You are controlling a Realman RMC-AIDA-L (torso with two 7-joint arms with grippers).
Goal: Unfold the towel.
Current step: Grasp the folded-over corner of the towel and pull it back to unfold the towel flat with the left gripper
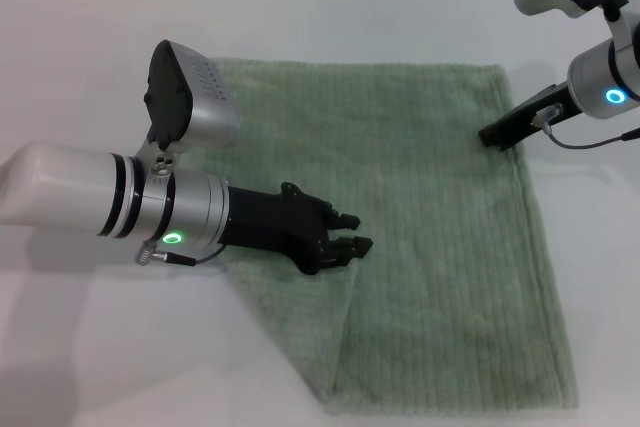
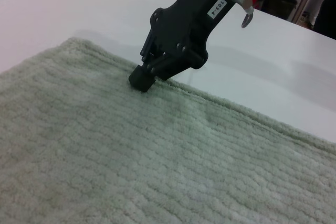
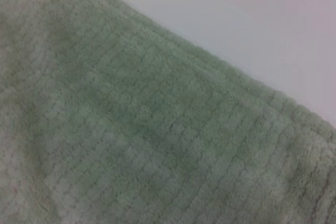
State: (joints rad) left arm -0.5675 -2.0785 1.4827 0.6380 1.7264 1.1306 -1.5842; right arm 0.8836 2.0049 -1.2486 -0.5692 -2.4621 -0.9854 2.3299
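Sage-green terry, the towel [image 1: 430,237] lies spread on my white table [image 1: 80,67], one near-left corner folded over. My left gripper [image 1: 350,233] hovers there, fingers apart. My right gripper [image 1: 495,135] touches the far right edge, fingers together.

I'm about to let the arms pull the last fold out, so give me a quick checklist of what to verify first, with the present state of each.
1. Right gripper at the towel edge: ok, its tip rests on the far right border.
2. Right gripper's hold on the cloth: cannot tell.
3. Left gripper over the folded part: ok, fingers apart above the near-left flap.
4. Left gripper holding cloth: not ok, nothing visibly pinched.
5. Towel fully flat: not ok, the near-left corner is folded over.
6. Table around the towel: ok, nothing else shows on it.
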